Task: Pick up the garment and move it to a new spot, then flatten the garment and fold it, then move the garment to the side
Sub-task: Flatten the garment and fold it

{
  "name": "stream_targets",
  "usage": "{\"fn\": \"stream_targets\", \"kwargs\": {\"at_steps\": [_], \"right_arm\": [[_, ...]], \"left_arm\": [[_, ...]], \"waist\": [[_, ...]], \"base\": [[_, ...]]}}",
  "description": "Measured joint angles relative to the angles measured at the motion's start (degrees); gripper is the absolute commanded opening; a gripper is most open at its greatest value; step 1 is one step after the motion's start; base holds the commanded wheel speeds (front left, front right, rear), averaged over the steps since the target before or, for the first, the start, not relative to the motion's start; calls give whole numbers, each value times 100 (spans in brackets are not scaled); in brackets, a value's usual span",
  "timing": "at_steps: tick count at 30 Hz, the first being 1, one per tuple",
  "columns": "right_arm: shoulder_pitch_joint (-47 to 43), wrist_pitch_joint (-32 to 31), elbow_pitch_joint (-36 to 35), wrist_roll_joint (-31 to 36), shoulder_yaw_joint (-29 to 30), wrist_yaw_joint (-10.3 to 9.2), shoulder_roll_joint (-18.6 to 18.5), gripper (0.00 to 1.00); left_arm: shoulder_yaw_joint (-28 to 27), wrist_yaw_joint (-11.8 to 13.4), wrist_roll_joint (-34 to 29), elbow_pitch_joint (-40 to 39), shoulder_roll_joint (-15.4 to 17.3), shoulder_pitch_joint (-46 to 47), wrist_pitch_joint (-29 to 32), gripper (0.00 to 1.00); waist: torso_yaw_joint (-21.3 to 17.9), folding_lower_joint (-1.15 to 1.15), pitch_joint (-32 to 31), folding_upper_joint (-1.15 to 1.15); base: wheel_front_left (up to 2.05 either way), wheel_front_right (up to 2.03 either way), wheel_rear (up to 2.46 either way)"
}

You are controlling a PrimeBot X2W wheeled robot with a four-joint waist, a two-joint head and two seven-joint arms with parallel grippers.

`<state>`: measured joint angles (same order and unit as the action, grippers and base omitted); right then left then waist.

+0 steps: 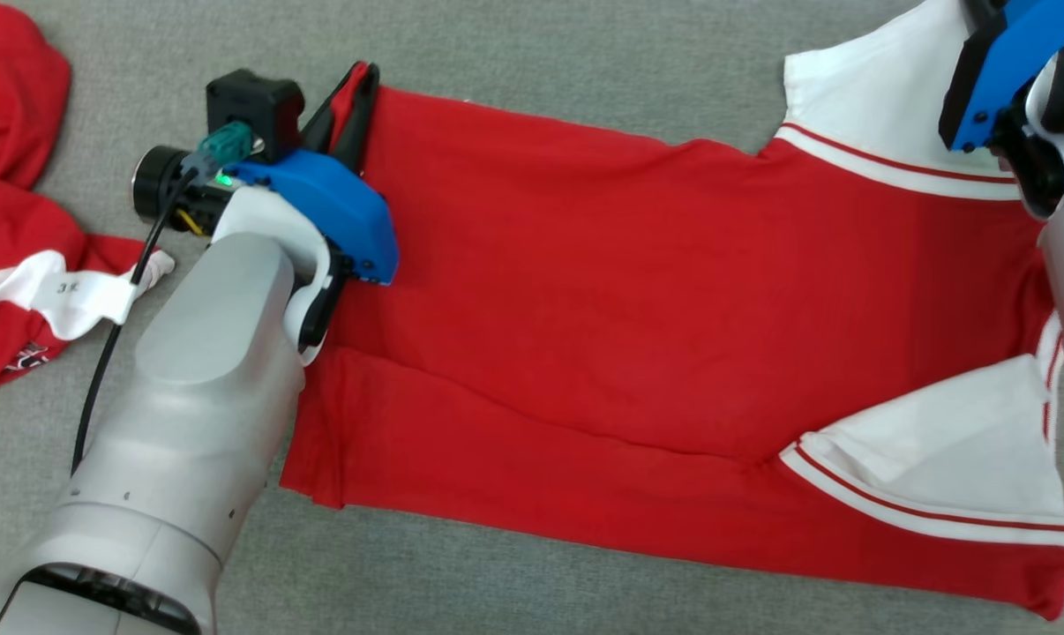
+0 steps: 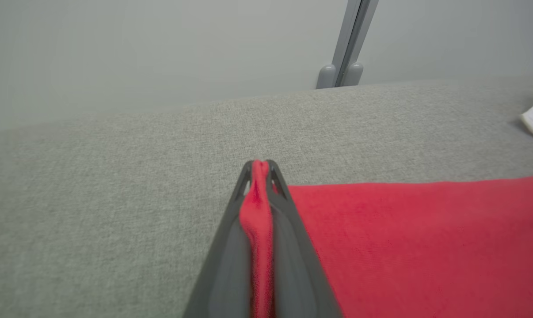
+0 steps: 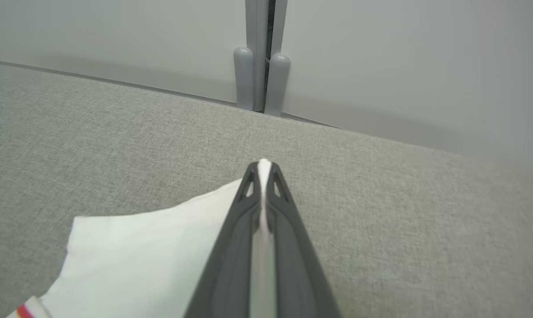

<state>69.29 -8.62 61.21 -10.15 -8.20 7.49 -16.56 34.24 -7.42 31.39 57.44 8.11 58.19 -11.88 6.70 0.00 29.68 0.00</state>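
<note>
shirt: red short-sleeved cotton shirt with white sleeves (image 1: pixel 638 291), spread out pretty flat on the grey fabric-covered counter (image 1: pixel 585 53). It takes up the middle and right of the counter.
long axis: runs left to right, hem end on the left, shoulders and sleeves on the right.
left fingers (image 2: pixel 224 265): pressed together on the far-left hem corner, with a ridge of red cloth squeezed up between them.
right fingers (image 3: pixel 222 265): also clamped tight, on the edge of the far white sleeve (image 1: pixel 858 97) at the right end. You can see a thin strip of white in the pinch.
key relation: both pinches sit on the far long edge, one at each end, and the rest of the shirt lies on the near side of them. My guess is the next move drags that edge toward the near one for a lengthwise fold.
near edge: free. The near white sleeve (image 1: pixel 938 459) lies loose, and a soft crease runs along the body.
who's closer: left arm for the hem, right arm for the shoulders.
other stuff: crumpled red and white cloth heap (image 1: pixel 11 220) at the far left, apart from the shirt.
</note>
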Motion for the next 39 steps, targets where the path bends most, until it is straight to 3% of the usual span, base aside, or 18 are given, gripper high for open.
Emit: {"fn": "stream_targets", "kwargs": {"at_steps": [8, 16, 24, 29, 39], "right_arm": [[-723, 969, -554, -453, -99, -1, 125, 0], [-2084, 1474, -2109, -913, -375, -1, 222, 0], [-4205, 1162, -4400, -1072, -34, -1, 320, 0], [-5341, 800, -5582, -1031, 190, -1, 593, 0], [-6550, 408, -6655, -1050, 588, -1, 998, 0]], "left_arm": [[-33, 37, 90, 64, 165, -313, -125, 0], [-143, 155, 164, -149, 375, -734, -236, 0], [-216, 314, 193, -559, 517, -1184, -292, 0], [-286, 417, 193, -922, 606, -1543, -303, 0], [-506, 593, 110, -1715, 722, -2204, -311, 0]], "waist": [[-317, 0, -368, 0], [-602, 0, -742, 0], [-740, -1, -1012, 0], [-801, -1, -1153, 0], [-812, -1, -1341, 0]], "base": [[0, 0, 0], [0, 0, 0], [0, 0, 0], [0, 0, 0], [0, 0, 0]]}}
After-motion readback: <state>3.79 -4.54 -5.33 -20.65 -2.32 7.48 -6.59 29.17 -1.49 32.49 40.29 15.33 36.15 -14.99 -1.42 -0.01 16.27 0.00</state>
